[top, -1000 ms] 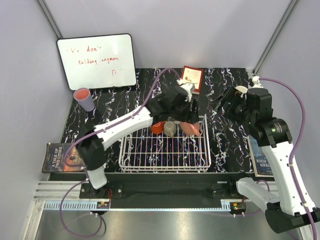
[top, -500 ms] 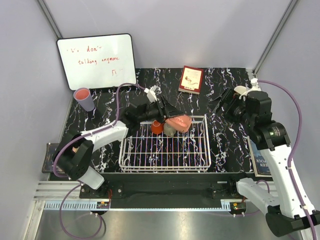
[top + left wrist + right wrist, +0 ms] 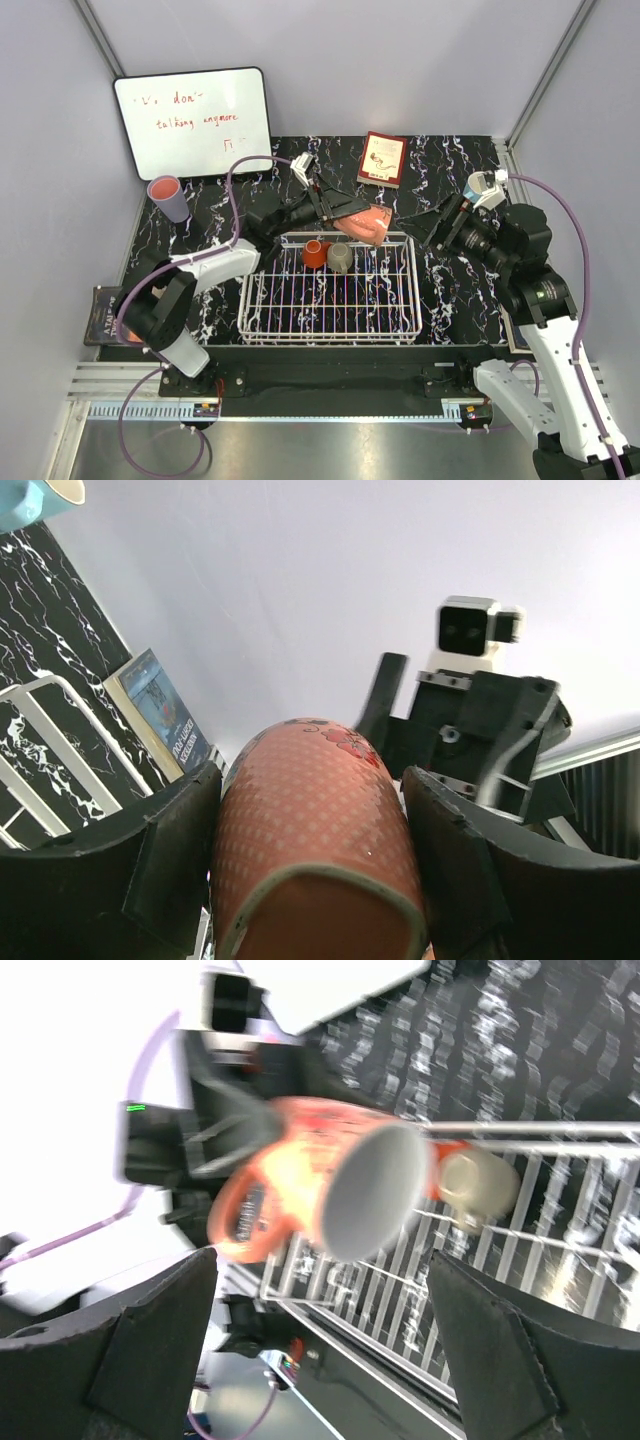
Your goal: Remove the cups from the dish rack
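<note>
Top external: orange-red mug (image 3: 314, 253), grey-olive mug (image 3: 340, 257) in rack (image 3: 412, 292); left gripper (image 3: 352, 213) clamping salmon-pink mug (image 3: 371, 226); right gripper (image 3: 437, 228) apart.

A whiteboard (image 3: 193, 122) with red writing stands far left on the black marbled desk (image 3: 440, 290), a red book (image 3: 382, 158) far centre, another book (image 3: 104, 315) near left.

Whiteboard (image 3: 192, 122): red handwriting, "don-", "talking anymore"; rest illegible.

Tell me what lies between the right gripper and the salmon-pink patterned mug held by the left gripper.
Nothing: in the top view only bare black marbled tabletop separates the open right gripper from the salmon-pink patterned mug in the left gripper.
</note>
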`<state>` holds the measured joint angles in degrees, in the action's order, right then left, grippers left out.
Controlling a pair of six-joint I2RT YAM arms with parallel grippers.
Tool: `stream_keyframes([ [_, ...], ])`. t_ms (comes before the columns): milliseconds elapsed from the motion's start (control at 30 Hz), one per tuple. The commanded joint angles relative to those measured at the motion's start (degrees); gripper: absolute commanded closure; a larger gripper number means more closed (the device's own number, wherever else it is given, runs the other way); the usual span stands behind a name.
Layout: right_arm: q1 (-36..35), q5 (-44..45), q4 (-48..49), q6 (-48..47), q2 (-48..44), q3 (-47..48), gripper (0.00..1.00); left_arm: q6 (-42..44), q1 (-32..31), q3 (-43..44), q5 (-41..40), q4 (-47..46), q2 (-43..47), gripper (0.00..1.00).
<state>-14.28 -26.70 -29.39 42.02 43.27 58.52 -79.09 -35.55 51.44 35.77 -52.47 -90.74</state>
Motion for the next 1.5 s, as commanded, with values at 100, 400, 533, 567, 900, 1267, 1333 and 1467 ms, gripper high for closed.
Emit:
stream_keyframes([
  [100,-0.4,-9.7,12.8,5.1,1.5,-0.6,0.09,-2.5,-1.5,4.3,1.3,-8.8,-0.9,1.0],
  [400,-0.5,-13.4,17.8,7.7,3.7,-3.2,0.14,-3.6,-2.8,6.6,1.9,-9.5,-2.3,1.0],
  [533,-0.6,-14.0,18.3,7.8,3.8,-3.9,0.15,-3.9,-3.4,7.6,2.0,-9.5,-3.0,1.0],
  [567,-0.6,-14.3,18.4,7.8,4.2,-3.9,0.16,-4.0,-3.6,7.8,2.0,-9.6,-3.0,1.0],
  [900,-0.7,-15.7,20.2,8.5,5.3,-6.3,0.35,-4.8,-7.1,10.2,2.5,-10.4,-5.0,1.0],
  [1267,-0.7,-16.1,22.0,9.6,5.3,-7.0,1.0,-4.8,-8.0,10.9,3.0,-10.4,-5.7,1.0],
  [1333,-0.8,-16.3,21.9,9.7,5.0,-7.0,1.0,-4.6,-8.0,11.4,3.6,-9.7,-5.9,1.0],
  [1467,-0.7,-15.7,21.7,9.7,2.7,-6.9,1.0,-4.8,-7.3,13.1,5.9,-7.9,-7.3,0.55],
])
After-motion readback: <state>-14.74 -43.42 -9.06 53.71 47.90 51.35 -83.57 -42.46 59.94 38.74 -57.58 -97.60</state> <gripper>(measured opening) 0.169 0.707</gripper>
